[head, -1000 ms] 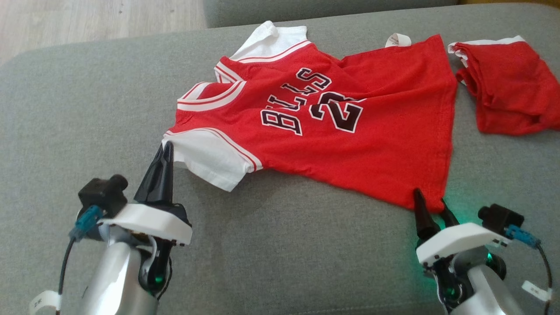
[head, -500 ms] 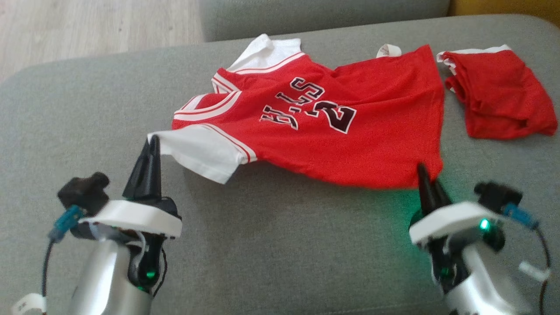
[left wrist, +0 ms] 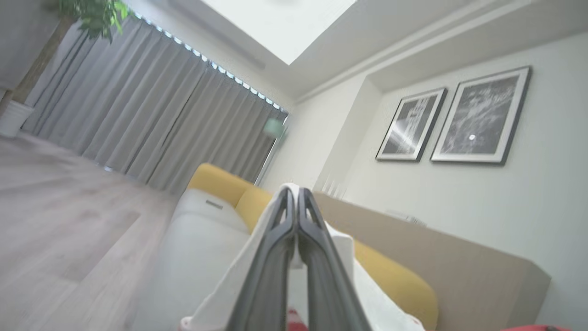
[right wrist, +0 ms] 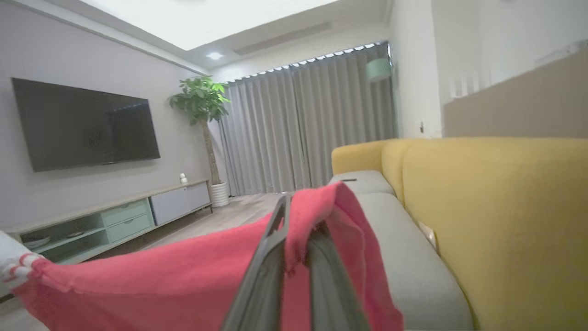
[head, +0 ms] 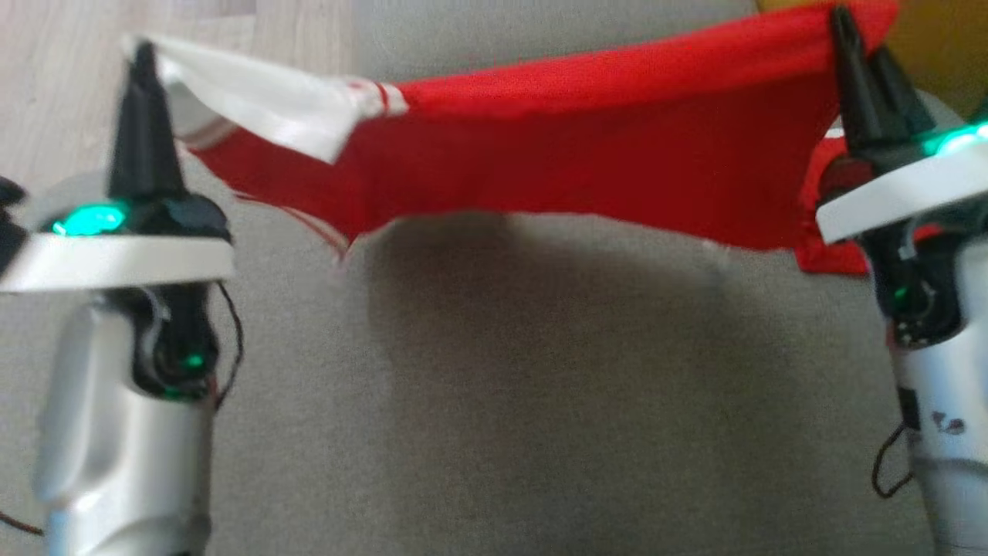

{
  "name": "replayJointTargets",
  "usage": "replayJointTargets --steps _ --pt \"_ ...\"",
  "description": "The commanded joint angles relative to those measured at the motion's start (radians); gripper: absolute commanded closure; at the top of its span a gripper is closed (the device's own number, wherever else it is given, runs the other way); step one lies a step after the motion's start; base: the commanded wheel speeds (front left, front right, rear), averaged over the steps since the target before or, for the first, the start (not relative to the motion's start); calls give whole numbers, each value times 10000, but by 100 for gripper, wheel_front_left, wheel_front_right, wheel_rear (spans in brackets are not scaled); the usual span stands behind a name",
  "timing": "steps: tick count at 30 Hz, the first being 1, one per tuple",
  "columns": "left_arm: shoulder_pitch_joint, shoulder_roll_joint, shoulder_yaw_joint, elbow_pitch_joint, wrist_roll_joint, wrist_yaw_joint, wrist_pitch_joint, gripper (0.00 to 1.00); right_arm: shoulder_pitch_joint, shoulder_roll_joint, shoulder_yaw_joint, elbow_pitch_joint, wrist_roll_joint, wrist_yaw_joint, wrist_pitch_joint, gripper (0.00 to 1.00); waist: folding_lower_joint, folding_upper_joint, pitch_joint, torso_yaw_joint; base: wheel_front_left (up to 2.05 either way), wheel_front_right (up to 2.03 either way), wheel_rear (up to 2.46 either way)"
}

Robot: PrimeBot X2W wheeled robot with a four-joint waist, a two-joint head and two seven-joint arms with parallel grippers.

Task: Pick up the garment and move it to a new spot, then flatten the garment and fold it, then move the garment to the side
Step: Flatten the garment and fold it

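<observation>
Red fabric with one white sleeve: the garment (head: pixel 587 154) hangs stretched in the air between the two end effectors, above the grey sofa cushion (head: pixel 540 401). Its shadow falls on the cushion. The head view is blurred, so no print on the cloth can be read.

Left end effector (head: pixel 143 58): clenched on the white sleeve (head: pixel 262 100), at the upper left of the head view, near where the cushion meets the wooden floor (head: pixel 54 93). In the left wrist view its fingers (left wrist: pixel 275 248) are pressed together, with white cloth pinched at the tips and draping down both sides.

Right end effector (head: pixel 858 38): clamped on the red corner of the garment at the upper right. In the right wrist view the red fabric folds over the fingertips and runs off to the left.

The garment sags slightly at mid-span, and its lower edge is clear of the cushion. A second red cloth (head: pixel 830 259) lies on the cushion, partly hidden behind the right end effector.
</observation>
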Motion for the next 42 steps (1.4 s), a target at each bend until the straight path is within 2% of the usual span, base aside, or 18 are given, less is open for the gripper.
replayJointTargets --steps 1,7,13,17,20,22,26,33,34,35,36,38,42 --pt "-643 367 411 -508 -52 -17 -78 100 -434 -76 171 -437 -41 -9 94 100 0 -1 -73 35 0 0 0" --pt "-900 664 646 -2401 -121 409 492 100 -509 -159 111 -1715 -174 -9 938 100 0 -1 -191 132 0 0 0" --pt "-1042 1092 735 -3827 -138 1001 1637 100 -329 340 -468 -2934 -347 -9 2066 100 0 -1 106 221 0 0 0" --pt "-1530 1467 611 -3745 -58 1094 2310 100 -684 576 -678 -3305 -588 -9 2787 100 0 -1 758 285 0 0 0" --pt "-2353 1743 597 -3075 -146 960 2615 100 -1418 824 -890 -3005 -482 -9 3096 100 0 -1 1580 309 0 0 0" --pt "-3210 1978 640 -2392 -177 794 2684 100 -2232 891 -974 -2546 -408 -9 3103 100 0 -1 2290 333 0 0 0" --pt "-5439 2532 564 -426 179 463 2416 100 -4413 423 -527 -753 -735 -9 2541 100 0 -1 3591 387 0 0 0" --pt "-9417 2833 -147 2817 727 50 1293 100 -8611 -149 106 3269 -1660 -9 74 100 0 -1 4804 702 0 0 0" --pt "-9417 2833 -147 2817 727 50 1293 100 -8611 -149 106 3269 -1660 -9 74 100 0 -1 4804 702 0 0 0" --pt "-10140 2841 -384 3603 836 0 909 100 -9398 -156 191 4206 -1727 -9 -737 100 0 -1 4903 813 0 0 0" --pt "-10140 2841 -384 3603 836 0 909 100 -9398 -156 191 4206 -1727 -9 -737 100 0 -1 4903 813 0 0 0" --pt "-10550 2807 -667 4264 913 -33 583 100 -9892 -217 325 5031 -1791 -9 -1393 100 0 -1 4939 914 0 0 0" --pt "-10505 2574 -1205 5229 691 -61 155 100 -10035 -223 538 6419 -1525 -9 -2457 100 0 -1 4914 1075 0 0 0"
